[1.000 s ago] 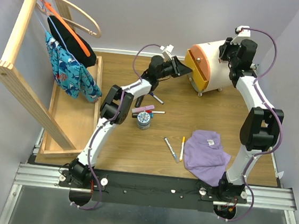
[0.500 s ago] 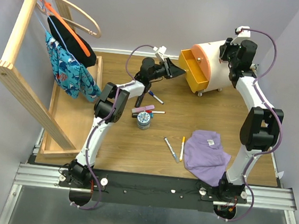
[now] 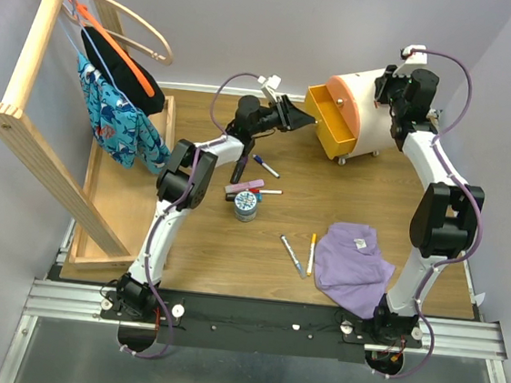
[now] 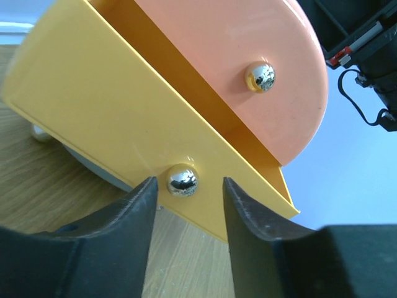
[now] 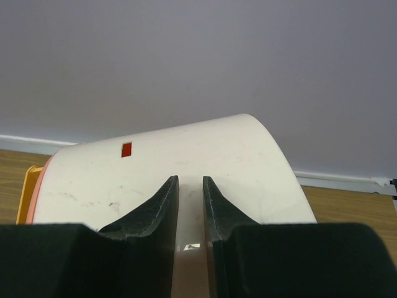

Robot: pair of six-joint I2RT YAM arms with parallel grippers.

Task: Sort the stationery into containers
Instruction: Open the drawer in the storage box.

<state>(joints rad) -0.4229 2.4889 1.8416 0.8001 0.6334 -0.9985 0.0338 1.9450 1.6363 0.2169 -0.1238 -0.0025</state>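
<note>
The cream drawer unit [image 3: 382, 100] lies at the back right, its orange drawer [image 3: 345, 103] shut and its yellow drawer [image 3: 328, 123] pulled out. In the left wrist view the yellow drawer's front [image 4: 93, 118] has its chrome knob [image 4: 182, 180] between the fingers of my open left gripper [image 4: 187, 192], untouched. My left gripper also shows in the top view [image 3: 304, 119]. My right gripper [image 5: 190, 183] is part shut over the unit's cream top [image 5: 236, 155]. A blue pen [image 3: 265, 166], pink bar [image 3: 245, 187], round jar [image 3: 246, 206], white pen [image 3: 292, 255] and yellow pen [image 3: 311, 253] lie on the table.
A purple cloth [image 3: 350, 265] lies at the front right beside the yellow pen. A long wooden tray [image 3: 121, 209] and a leaning wooden rack [image 3: 38, 86] with hangers and clothes fill the left side. The right arm's elbow stands over the table's right edge.
The yellow drawer has slid out toward the left with my left gripper. The left gripper has since opened and drawn back a little. The right arm has not moved.
</note>
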